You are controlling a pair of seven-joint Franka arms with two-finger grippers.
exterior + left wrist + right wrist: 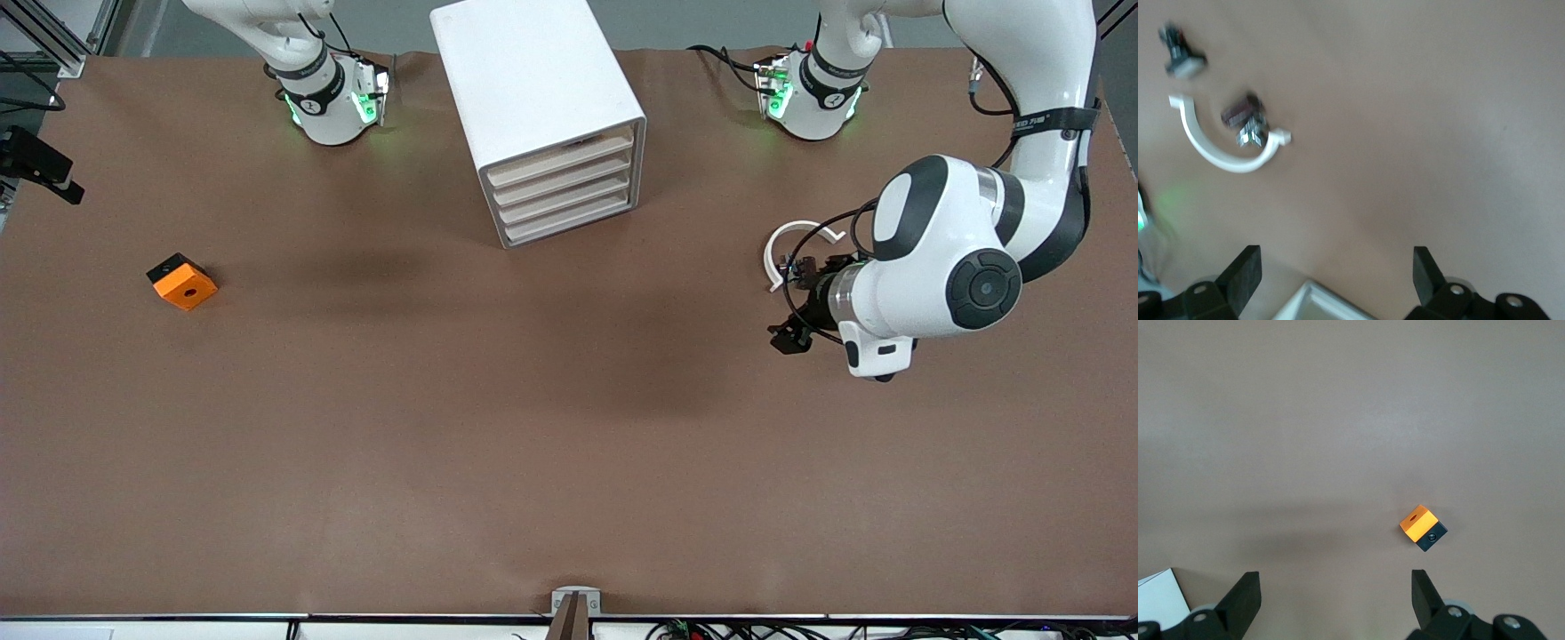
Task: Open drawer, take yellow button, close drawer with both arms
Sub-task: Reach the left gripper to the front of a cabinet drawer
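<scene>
The white drawer cabinet (533, 80) stands at the back middle of the table with all its drawers (564, 191) shut. The button is out of view. My left gripper (789, 307) is open and empty, well above the table beside the cabinet, toward the left arm's end. In the left wrist view its fingers (1241, 273) stand wide apart with a cabinet corner (1318, 303) between them. My right gripper (1335, 600) is open and empty, high over the table; only that arm's base and the gripper's fingers show in the front view.
An orange square block (182, 282) with a black hole lies toward the right arm's end, also in the right wrist view (1423, 527). A white arc (772, 253) with dark clips (1245, 119) lies by my left gripper. A cabinet corner (1158, 597) shows.
</scene>
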